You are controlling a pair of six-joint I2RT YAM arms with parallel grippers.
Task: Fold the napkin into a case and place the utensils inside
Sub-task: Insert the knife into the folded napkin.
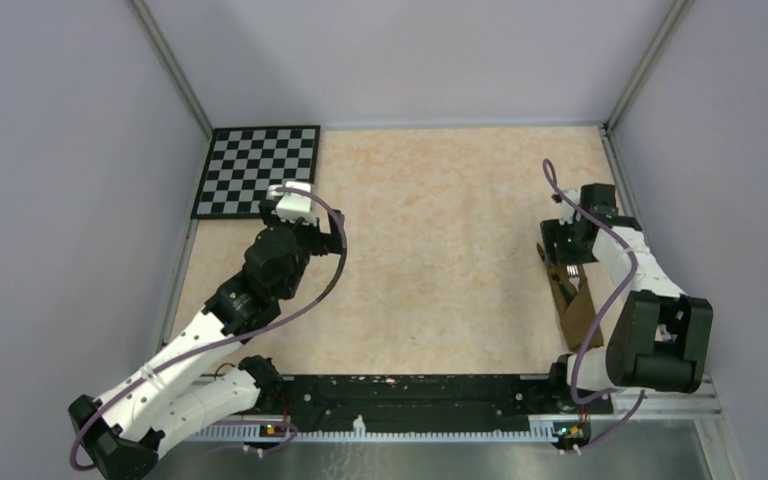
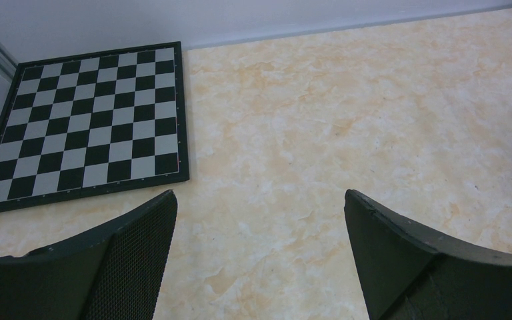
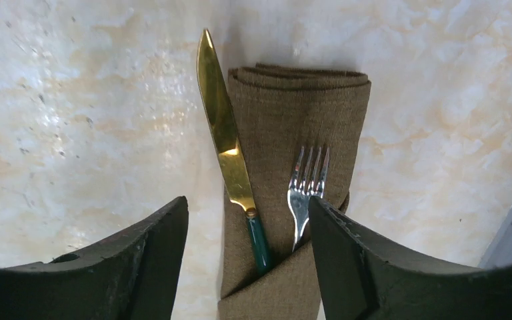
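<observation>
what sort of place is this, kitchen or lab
Probably a robot lab: bare grey walls box in the table, a checkerboard lies in one corner, two arms are bolted at its edge.

Case: brown cloth folded long and narrow, lay flat on the tabletop.
Knife: gold blade, green handle; handle sat tucked in the case's diagonal pocket, blade slanting past one long edge.
Fork: silver; handle was pocketed, tines on the cloth.

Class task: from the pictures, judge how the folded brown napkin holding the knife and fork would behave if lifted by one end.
The napkin looks like soft layered cloth, so it would probably sag. The smooth knife and fork are only partly tucked in, so they might slide out.
</observation>
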